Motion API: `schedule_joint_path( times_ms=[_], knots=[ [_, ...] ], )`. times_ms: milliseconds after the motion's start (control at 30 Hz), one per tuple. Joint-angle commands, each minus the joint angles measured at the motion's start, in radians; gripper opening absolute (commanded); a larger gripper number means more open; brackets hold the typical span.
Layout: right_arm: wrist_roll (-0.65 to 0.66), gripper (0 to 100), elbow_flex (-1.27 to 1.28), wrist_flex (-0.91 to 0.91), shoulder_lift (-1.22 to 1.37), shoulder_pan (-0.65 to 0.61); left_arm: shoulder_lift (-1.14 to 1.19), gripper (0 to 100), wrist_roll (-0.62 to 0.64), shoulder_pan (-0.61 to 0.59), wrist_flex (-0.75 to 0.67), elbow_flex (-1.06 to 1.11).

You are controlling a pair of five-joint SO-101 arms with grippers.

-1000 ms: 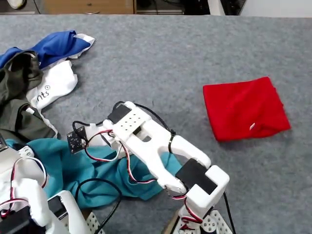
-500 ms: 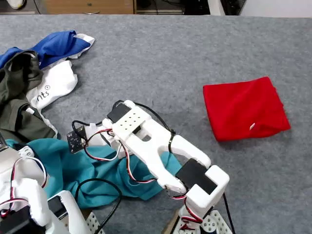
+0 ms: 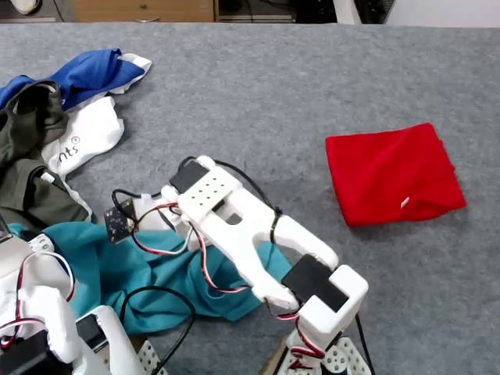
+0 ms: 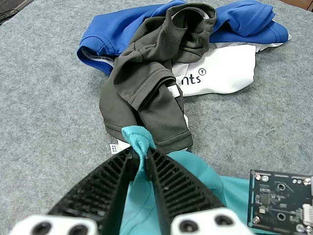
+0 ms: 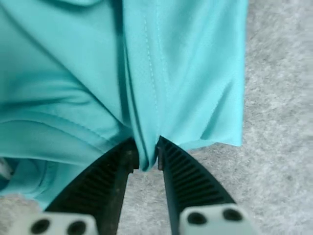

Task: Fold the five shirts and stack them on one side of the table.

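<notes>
Since a second ago the right arm [image 3: 234,226] has crept slightly away from the folded red shirt [image 3: 393,173], its wrist sitting over the teal shirt [image 3: 148,273]. The right gripper [image 5: 145,157] pinches a bunched fold at the teal shirt's edge, with the cloth fanning out ahead of its fingertips. The left gripper [image 4: 140,157] is clamped on a small nub that pokes past its tips, the rest trailing back beneath them. The shirt's length therefore runs slack between the two pinches, and re-gripping with the right gripper looks like the coming move.

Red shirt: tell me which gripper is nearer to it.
Right. The right gripper clamps the teal shirt toward the table's middle, well short of the red shirt. The left gripper clamps the same shirt farther away, beside the olive shirt.
</notes>
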Motion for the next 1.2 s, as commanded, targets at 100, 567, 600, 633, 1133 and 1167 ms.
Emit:
schedule_joint_path(
  times_ms=[100, 567, 600, 633, 1133, 1167],
  knots=[
    [0.028, 8.8, -0.048, 0.006, 0.005, 0.016, 0.002, 2, 0.0, -0.012, -0.014, -0.002],
    [0.028, 0.4, -0.051, 0.0, 0.005, 0.016, 0.002, 2, 0.0, -0.012, -0.014, -0.002],
    [0.028, 0.4, -0.051, 0.0, 0.005, 0.016, 0.002, 2, 0.0, -0.012, -0.014, -0.002],
    [0.025, 0.4, -0.053, 0.0, 0.004, 0.016, 0.002, 2, 0.0, -0.012, -0.014, -0.002],
    [-0.037, 0.4, -0.568, 0.293, -0.102, 0.143, 0.001, 2, 0.0, -0.014, -0.138, -0.049],
    [-0.044, 0.4, -0.621, 0.327, -0.13, 0.166, 0.001, 2, 0.002, -0.014, -0.15, -0.049]
  ],
)
